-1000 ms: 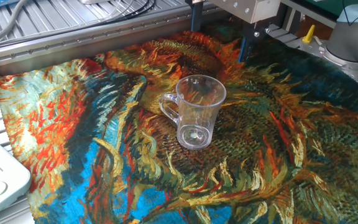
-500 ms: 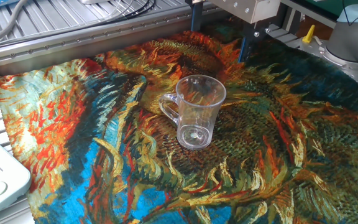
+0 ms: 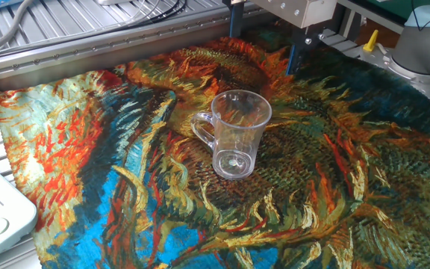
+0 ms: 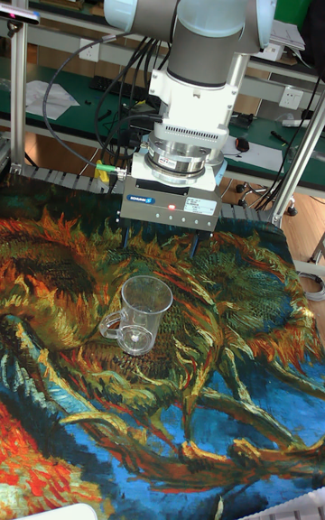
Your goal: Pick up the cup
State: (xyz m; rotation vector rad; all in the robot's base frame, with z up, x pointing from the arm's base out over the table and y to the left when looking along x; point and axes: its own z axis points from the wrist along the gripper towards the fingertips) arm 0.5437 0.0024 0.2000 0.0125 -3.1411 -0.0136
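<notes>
Fixed view: the 2 fingers (image 3: 292, 56) hang spread wide with nothing between them. The clear cup (image 3: 234, 134) stands upright on the sunflower-print cloth (image 3: 349, 179), out ahead of the tips and lower.

Tall fixed view: the cup (image 4: 140, 308) sits below the fingers (image 4: 192, 245), nearer 1 tip, its handle pointing to that side. I'd centre over the cup's body, then descend, keeping the handle outside the grip.

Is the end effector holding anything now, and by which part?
Nothing is held. The end effector is open, apart from the cup, which stands upright on the cloth.
</notes>
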